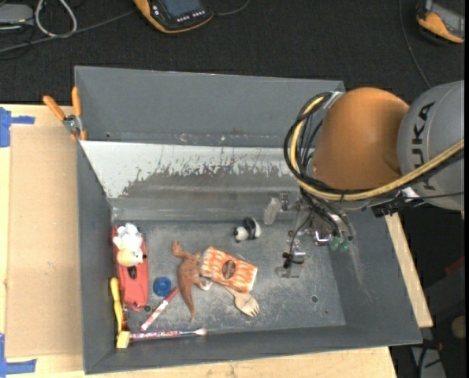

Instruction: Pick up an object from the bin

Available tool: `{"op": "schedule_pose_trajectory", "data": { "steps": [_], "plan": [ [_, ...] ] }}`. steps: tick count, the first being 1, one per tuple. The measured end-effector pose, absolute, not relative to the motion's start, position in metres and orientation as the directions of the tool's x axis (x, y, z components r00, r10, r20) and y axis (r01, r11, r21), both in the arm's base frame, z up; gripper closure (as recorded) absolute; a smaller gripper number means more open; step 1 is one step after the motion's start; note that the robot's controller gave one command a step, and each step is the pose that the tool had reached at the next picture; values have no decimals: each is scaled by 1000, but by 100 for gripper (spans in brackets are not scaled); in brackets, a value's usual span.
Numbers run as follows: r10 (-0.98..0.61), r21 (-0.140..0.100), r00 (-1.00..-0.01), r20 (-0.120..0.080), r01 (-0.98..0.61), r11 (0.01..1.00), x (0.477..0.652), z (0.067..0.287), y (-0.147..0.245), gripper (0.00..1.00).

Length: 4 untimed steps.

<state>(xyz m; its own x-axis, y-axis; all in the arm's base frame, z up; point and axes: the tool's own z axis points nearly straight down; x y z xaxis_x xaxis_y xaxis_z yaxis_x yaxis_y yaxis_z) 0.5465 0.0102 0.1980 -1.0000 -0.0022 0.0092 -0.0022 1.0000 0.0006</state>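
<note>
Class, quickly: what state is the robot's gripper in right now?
Gripper: open or closed cannot be told; it sits low over the bin floor, right of the orange packet.

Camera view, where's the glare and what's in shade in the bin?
In the camera view, glare washes the bin's back wall pale; the arm's orange cover carries a soft sheen; the bin's left wall looks darker.
</note>
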Motion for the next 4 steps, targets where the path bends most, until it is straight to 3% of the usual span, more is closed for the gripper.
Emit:
{"op": "schedule_pose_trajectory", "data": {
  "steps": [1, 2, 3, 4],
  "plan": [
    [-2, 1, -1000, 1, -2, 1000, 548, 203, 10, 0],
    [78, 1, -997, -1, 78, 997, 548, 149, 36, 0],
    [-30, 0, -1000, 1, -30, 1000, 533, 112, 71, 0],
    [-2, 0, -1000, 7, -2, 1000, 522, 71, 67, 100]
  ]
}}
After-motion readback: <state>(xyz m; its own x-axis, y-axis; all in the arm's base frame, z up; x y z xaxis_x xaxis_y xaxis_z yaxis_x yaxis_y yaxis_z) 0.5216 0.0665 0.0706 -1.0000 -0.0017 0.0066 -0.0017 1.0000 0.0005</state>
